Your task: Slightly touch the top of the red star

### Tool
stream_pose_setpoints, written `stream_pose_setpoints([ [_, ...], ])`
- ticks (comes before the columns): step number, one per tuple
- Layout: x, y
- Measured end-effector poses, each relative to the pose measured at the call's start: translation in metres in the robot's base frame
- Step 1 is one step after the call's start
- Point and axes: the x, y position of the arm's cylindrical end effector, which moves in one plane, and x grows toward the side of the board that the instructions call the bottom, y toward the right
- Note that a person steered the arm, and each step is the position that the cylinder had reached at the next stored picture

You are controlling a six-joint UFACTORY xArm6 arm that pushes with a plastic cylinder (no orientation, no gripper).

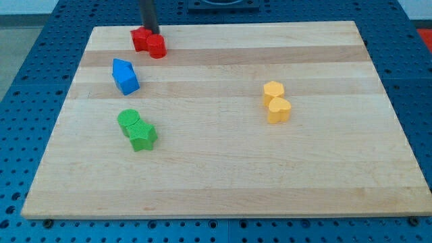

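Wooden board [223,169] on blue pegged bench. Our tip [151,32] sits at top edge of red star [142,39], touching or nearly so (cannot tell), red cylinder [157,46] crowding star's right. No gripper, nothing held. Approach from above avoids cylinder; light contact suffices.

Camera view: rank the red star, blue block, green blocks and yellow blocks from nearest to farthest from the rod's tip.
My tip sits at the view's top left.
1. Red star, right at the tip.
2. Blue block, below it.
3. Green blocks, lower left.
4. Yellow blocks, view's right.
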Motion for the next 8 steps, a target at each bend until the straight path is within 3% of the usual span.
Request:
stream_pose_setpoints([
  [1, 0.000, -0.043],
  [5, 0.017, -0.012],
  [6, -0.002, -0.050],
  [7, 0.008, -0.085],
  [8, 0.036, -0.083],
])
